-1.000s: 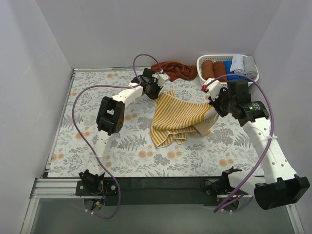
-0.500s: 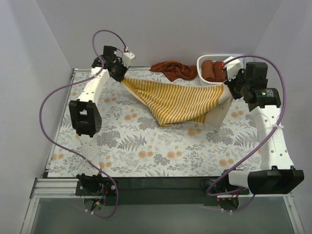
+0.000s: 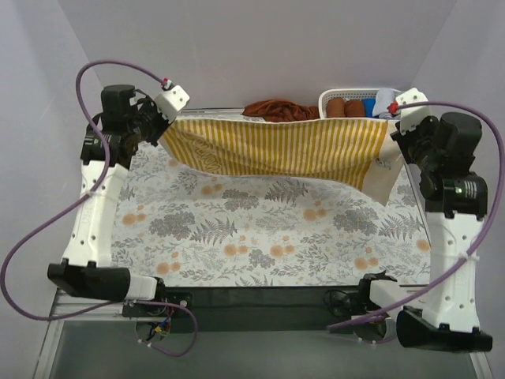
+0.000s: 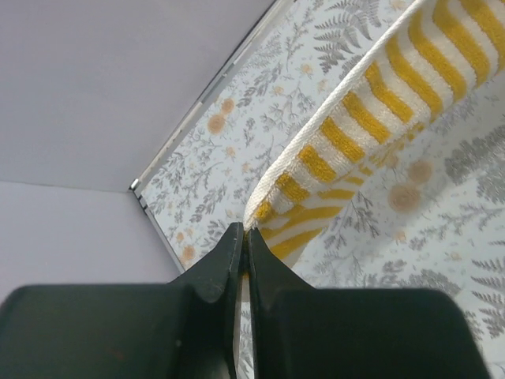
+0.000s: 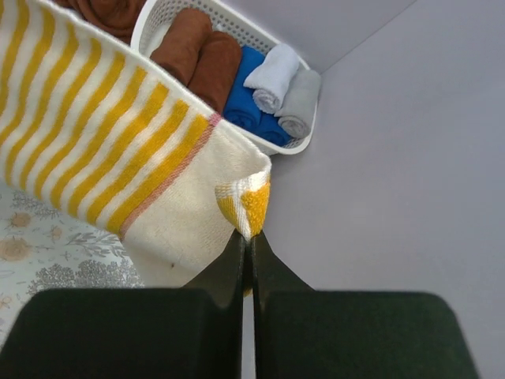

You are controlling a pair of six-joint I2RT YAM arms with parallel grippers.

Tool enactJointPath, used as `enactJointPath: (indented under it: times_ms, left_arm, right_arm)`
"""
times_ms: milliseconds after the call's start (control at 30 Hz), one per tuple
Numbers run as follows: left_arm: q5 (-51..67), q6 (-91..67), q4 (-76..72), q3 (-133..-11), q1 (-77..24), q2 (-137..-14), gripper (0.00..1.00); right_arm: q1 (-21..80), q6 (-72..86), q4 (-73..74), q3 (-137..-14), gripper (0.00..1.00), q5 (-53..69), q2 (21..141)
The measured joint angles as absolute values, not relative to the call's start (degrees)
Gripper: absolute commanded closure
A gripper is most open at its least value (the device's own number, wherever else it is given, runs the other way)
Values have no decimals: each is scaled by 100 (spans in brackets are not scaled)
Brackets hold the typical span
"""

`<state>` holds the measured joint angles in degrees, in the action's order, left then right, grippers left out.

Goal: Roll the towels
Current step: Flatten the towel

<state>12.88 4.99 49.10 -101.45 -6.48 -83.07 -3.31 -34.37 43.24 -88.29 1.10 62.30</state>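
The mustard-yellow striped towel (image 3: 276,150) hangs stretched wide in the air across the far half of the table. My left gripper (image 3: 162,126) is shut on its left corner (image 4: 264,207). At the other end, my right gripper (image 3: 394,126) is shut on the right corner (image 5: 246,205), and a cream flap hangs below it. The rust-brown towel (image 3: 280,110) lies crumpled at the far edge behind the striped one, partly hidden by it.
A white basket (image 3: 325,101) at the far right corner holds brown rolls (image 5: 197,59), a blue roll (image 5: 246,99) and pale grey rolls (image 5: 284,83). A floral mat (image 3: 260,237) covers the table. Walls stand close on the left, far and right sides.
Both arms swung outward and up, pulling the striped towel from a bunched heap on the mat into a taut, raised span. Both grips stayed shut.
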Motion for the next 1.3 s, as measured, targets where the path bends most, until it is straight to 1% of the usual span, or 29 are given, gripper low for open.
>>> enactJointPath:
  times_ms: [133, 300, 400, 500, 633, 833, 967, 1000, 1033, 1100, 1133, 1167, 1233, 1300]
  left_arm:
    - [1238, 567, 5078, -9266, -648, -7190, 100]
    - [1087, 447, 5181, -8984, -648, -6010, 100]
    - [982, 316, 5194, -8936, -648, -5540, 100]
    - [902, 272, 5063, -8733, -648, -5463, 100]
    - [764, 257, 4803, -8018, -648, -5968, 100]
    - [491, 296, 3870, -7107, -642, -7752, 100]
    - [414, 331, 3315, -7072, -591, -8930, 100]
    - [416, 329, 3256, -7135, -578, -9137, 98]
    - [412, 329, 3188, -7273, -561, -9461, 95]
    - [399, 309, 3076, -7594, -521, -10049, 89]
    - [397, 290, 3030, -7769, -499, -10315, 79]
    - [386, 274, 2987, -7994, -475, -10643, 75]
    - [386, 189, 2987, -8329, -419, -11039, 68]
    - [436, 97, 3089, -8698, -325, -11362, 59]
  right_arm:
    - [-331, -3568, 4324, -8475, 99, 172, 5177]
    - [-331, -3706, 4318, -8285, 99, 169, 4193]
    - [-331, -3782, 4313, -8141, 99, 292, 4021]
    - [-331, -3811, 4357, -7784, 99, 486, 4182]
    - [-331, -3767, 4287, -7264, 99, 834, 5116]
    - [-331, -3544, 3542, -6438, 99, 923, 6785]
    - [-322, -3369, 3100, -6322, 99, 915, 7647]
    - [-322, -3297, 2895, -6337, 94, 908, 8018]
    - [-320, -3291, 2860, -6337, 94, 906, 8079]
    - [-320, -3159, 2779, -6460, 74, 823, 8573]
    - [-322, -3057, 2749, -6613, 58, 722, 8923]
    - [-325, -3063, 2707, -6705, 51, 661, 9107]
    - [-342, -2947, 2703, -7059, 46, 504, 9623]
    - [-368, -2825, 2742, -7382, 39, 392, 9939]
